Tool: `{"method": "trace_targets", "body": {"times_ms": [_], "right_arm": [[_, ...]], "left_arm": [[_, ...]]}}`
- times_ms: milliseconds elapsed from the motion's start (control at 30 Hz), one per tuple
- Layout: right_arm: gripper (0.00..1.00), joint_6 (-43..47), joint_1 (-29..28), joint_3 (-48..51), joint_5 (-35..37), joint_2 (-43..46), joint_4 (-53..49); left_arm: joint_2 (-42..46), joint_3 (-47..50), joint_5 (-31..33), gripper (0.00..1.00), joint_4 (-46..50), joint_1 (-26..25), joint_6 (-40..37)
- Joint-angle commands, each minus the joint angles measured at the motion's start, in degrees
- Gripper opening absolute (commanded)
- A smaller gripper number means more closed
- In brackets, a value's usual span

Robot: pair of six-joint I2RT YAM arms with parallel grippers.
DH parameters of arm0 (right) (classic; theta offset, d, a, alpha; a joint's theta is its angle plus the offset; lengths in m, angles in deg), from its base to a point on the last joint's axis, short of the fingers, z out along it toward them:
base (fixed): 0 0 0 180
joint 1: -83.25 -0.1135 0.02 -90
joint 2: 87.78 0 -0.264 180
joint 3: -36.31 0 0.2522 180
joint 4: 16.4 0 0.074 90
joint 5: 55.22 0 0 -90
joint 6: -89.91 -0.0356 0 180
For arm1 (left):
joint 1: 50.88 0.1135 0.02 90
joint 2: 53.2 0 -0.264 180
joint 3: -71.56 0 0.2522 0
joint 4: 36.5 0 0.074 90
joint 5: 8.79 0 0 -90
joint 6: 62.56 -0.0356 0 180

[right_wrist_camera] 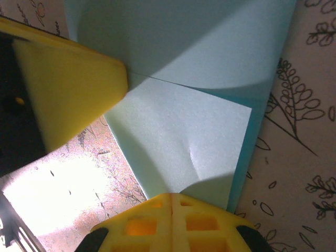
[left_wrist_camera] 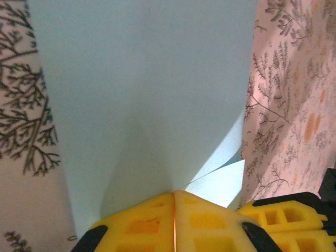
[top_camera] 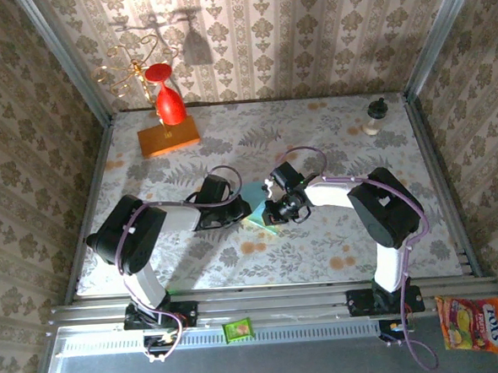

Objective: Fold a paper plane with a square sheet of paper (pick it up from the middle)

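Two grippers for you: the left gripper [left_wrist_camera: 174, 195] is shut over and the right gripper [right_wrist_camera: 172, 197] is clamped tight on the partly folded light-blue square sheet of paper [top_camera: 254, 193], well apart from the orange block [top_camera: 168, 138], nearer you and to its right.

Robot test booth with wallpapered walls [top_camera: 307, 31] and a floral tabletop [top_camera: 337, 249].

The left arm [top_camera: 138, 235] and right arm [top_camera: 386, 208] share one build: bulky black joint housings, white links and black bases [top_camera: 160, 314] bolted to a silver rail [top_camera: 281, 301]. Thin lilac cables [top_camera: 222, 167] loop along both. The left pincer [left_wrist_camera: 174, 210] and right pincer [right_wrist_camera: 172, 210] have yellow moulded fingers [left_wrist_camera: 142, 226] with square recesses and black corner caps.
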Motion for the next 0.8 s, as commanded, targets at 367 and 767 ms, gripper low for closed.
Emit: {"method": "trace_targets", "body": {"times_ms": [367, 767], "right_arm": [[0.09, 0.06, 0.67, 0.72, 2.04, -2.01, -5.10], [0.27, -16.71, 0.49, 2.83, -3.18, 8.71, 8.55]], "left_arm": [[6.30, 3.00, 5.20, 0.11, 2.73, 6.41, -4.41], [16.84, 4.62, 6.37, 0.24, 8.10, 4.89, -1.35]]}}
